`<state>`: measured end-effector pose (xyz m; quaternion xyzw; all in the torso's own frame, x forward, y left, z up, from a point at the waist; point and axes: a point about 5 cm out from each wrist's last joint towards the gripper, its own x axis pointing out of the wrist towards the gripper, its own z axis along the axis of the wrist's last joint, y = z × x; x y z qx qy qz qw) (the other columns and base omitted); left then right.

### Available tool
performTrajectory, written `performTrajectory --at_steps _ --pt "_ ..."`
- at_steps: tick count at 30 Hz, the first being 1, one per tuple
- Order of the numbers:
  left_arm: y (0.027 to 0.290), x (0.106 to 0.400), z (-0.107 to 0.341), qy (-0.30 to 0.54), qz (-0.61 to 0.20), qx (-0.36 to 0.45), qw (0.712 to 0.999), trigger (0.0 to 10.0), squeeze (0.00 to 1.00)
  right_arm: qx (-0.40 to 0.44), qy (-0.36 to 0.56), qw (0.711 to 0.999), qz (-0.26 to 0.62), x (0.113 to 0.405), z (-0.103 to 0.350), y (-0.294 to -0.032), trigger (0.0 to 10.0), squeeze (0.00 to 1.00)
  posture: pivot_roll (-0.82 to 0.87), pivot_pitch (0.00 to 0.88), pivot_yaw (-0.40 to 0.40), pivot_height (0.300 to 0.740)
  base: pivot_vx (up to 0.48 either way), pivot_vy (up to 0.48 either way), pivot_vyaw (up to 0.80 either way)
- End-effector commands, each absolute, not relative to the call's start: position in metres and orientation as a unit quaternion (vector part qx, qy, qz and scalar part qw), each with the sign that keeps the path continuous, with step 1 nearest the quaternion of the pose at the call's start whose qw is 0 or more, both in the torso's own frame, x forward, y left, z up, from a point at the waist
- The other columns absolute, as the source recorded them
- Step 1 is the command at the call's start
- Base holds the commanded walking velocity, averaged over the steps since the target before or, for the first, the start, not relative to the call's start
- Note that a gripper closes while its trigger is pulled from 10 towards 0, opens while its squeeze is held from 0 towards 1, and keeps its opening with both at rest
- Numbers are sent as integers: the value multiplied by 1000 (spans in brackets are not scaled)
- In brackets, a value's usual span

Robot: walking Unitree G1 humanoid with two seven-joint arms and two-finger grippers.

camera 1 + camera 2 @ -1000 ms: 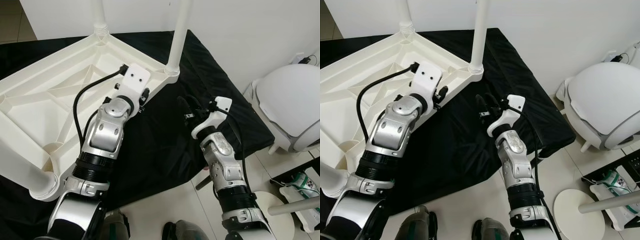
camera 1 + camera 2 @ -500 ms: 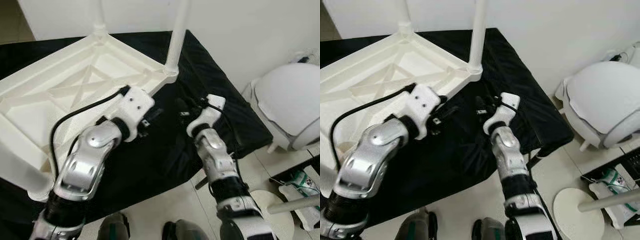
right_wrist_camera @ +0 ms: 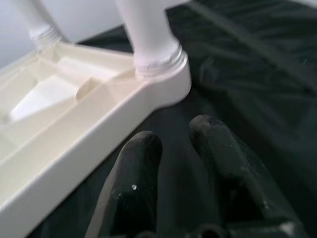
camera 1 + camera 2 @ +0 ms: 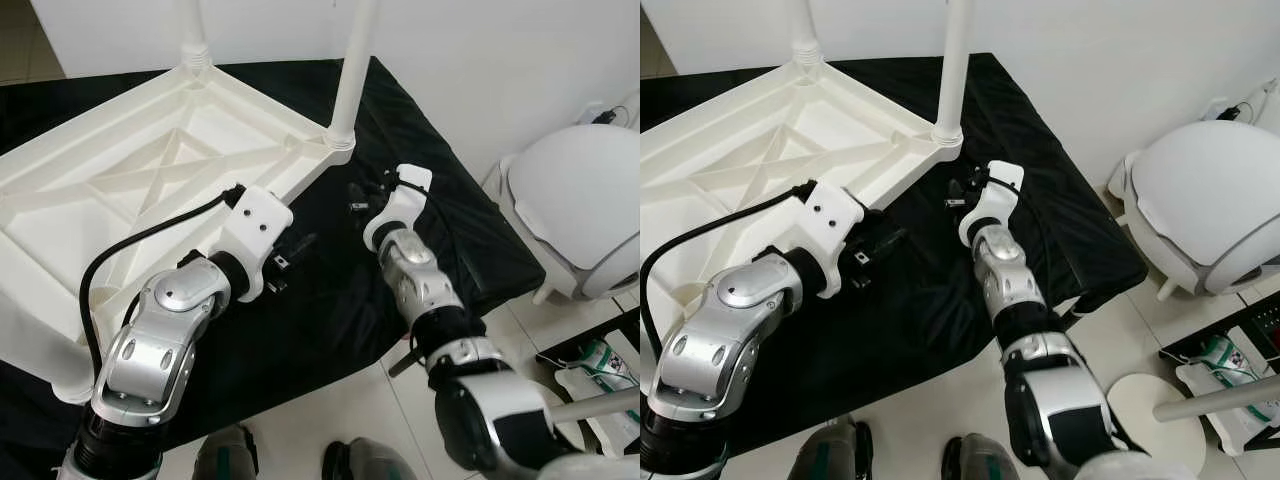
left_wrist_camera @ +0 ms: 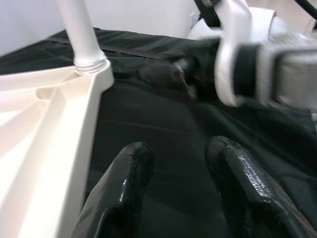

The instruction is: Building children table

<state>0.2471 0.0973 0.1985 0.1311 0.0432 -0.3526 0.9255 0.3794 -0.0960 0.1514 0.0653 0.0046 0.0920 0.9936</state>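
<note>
With the upside-down white plastic children's table (image 4: 150, 190) on the black cloth, both empty: left gripper (image 5: 181, 186) parted, right gripper (image 3: 178, 148) narrowly apart, I'd grab the near-right white leg (image 4: 352, 70) low and keep it vertical.

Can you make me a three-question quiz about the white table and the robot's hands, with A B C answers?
1. Where does the white table lie?
A. on the black cloth
B. on the bare floor
C. on a chair

2. What colour are the robot's fingers?
A. red
B. black
C. yellow

3. What is the right gripper holding?
A. a table leg
B. a cup
C. nothing

Answers: 1 A, the black cloth spreads under it. 2 B, both wrist views show black fingers. 3 C, its fingers are apart, with only cloth between them.
</note>
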Motion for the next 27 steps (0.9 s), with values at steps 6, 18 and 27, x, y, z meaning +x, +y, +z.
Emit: performTrajectory --at_steps 6,18,27 --pt "90 232 204 48 -370 115 921 10000 0 62 17 994 84 391 158 -92 10000 0 168 220 -105 740 0 0 0" --pt "69 221 228 30 -398 84 913 10000 0 50 9 990 135 396 174 -64 10000 0 182 345 -98 740 0 0 0" --pt "70 223 233 30 -396 84 914 10000 0 57 -18 982 181 399 192 -45 10000 0 204 351 -98 740 0 0 0"
